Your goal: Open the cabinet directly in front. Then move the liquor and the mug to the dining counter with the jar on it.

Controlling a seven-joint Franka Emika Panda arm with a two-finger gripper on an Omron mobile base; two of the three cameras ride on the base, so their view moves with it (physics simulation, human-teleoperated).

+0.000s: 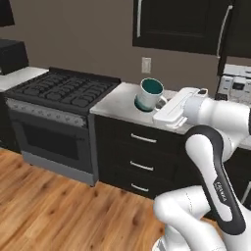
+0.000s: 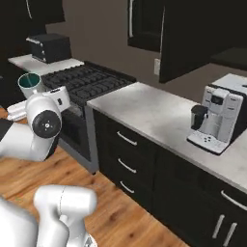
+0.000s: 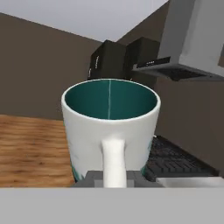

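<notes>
One mug [image 3: 109, 129], teal inside and whitish outside, sits tilted in the robot's gripper [image 3: 114, 177], whose jaws are clamped on the base of the mug's handle. In the hand view the pale handle faces the camera, the rim leans toward it, and a thin light line runs down the teal inner wall. No liquid is visible inside.

Taking the stove [image 1: 59, 90] as the landmark: in the left base view the mug [image 1: 150, 94] is held just to the right of the stove, over the near end of the pale counter [image 1: 117, 104] that adjoins it, with the white arm [image 1: 211, 147] reaching in from the lower right. In the right base view the mug [image 2: 30, 84] appears to the left of the stove [image 2: 89, 81], at the tip of the hand. Whether the mug's base touches the counter or hangs just above it cannot be told. Above and to the right of the stove hangs the dark cabinet [image 1: 181, 24] with its long silver handles; further right along the counter stands a coffee machine [image 2: 217, 120].

The step in hand looks like the carry of the mug toward the dining counter. Doing it well probably means keeping the rim from tipping further, since a grip on the handle alone lets the mug swing, lifting clear of the counter edge before the base drives, and turning slowly so the mug stays away from the stove and the drawer fronts [image 1: 142, 157] below.
</notes>
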